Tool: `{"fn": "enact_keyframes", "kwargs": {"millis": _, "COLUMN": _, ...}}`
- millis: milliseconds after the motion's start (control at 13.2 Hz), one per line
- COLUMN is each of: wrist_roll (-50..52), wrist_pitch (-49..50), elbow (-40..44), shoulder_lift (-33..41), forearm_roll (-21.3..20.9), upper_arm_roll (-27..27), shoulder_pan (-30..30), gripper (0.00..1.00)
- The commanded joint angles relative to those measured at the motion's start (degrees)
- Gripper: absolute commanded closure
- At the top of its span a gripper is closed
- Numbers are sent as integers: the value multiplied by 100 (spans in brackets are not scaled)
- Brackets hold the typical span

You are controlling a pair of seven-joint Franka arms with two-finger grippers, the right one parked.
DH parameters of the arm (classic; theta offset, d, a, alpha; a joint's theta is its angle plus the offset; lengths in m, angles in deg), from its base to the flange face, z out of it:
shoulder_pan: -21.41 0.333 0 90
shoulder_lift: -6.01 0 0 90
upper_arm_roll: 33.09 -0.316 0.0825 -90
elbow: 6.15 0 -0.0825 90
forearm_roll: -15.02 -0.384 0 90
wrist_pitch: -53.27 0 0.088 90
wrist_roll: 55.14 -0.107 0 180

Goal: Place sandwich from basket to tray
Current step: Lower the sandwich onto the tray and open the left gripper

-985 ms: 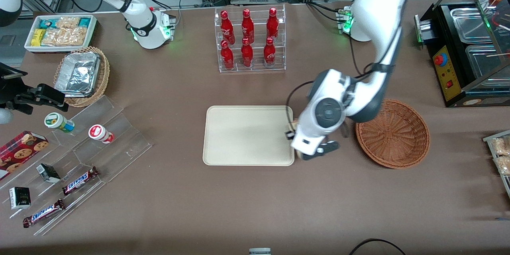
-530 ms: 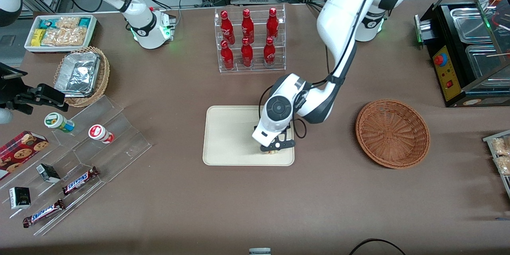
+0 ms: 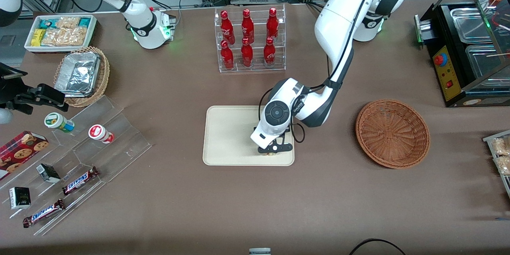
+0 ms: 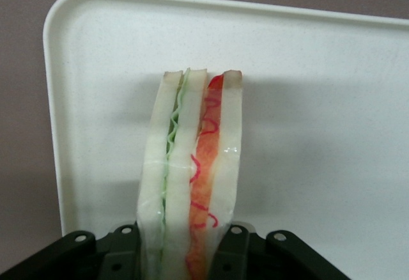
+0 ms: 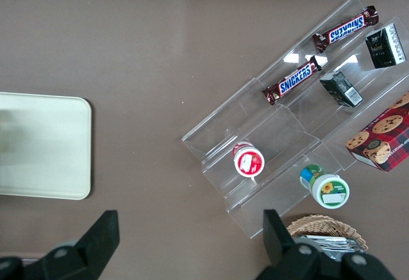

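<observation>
My gripper hangs low over the cream tray, above the tray's corner nearest the front camera and the wicker basket. It is shut on the sandwich, a wedge of pale bread with green and red filling stripes, pinched between the black fingers. In the left wrist view the sandwich points down over the tray surface; I cannot tell if it touches. From the front only a sliver of the sandwich shows under the gripper. The round reddish-brown basket stands beside the tray with nothing in it.
A clear rack of red bottles stands farther from the front camera than the tray. Toward the parked arm's end are an acrylic stepped stand with snacks, a tan basket of foil containers and a white bin. A black machine stands at the working arm's end.
My gripper has carried the sandwich from the gap between basket and tray to above the tray's near corner, then settled slightly over the last half second.
</observation>
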Motion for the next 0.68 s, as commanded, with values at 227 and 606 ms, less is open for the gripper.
{"fn": "enact_keyframes", "kwargs": {"millis": 227, "wrist_roll": 45, "wrist_pitch": 116, "elbow": 164, "shoulder_lift": 11, "forearm_roll": -68, "upper_arm_roll": -84, "shoulder_pan": -47, "gripper": 21}}
{"fn": "enact_keyframes", "kwargs": {"millis": 606, "wrist_roll": 246, "wrist_pitch": 846, "elbow": 50, "shoulder_lift": 1064, "forearm_roll": -112, "upper_arm_roll": -417, "shoulder_pan": 260, "gripper": 0}}
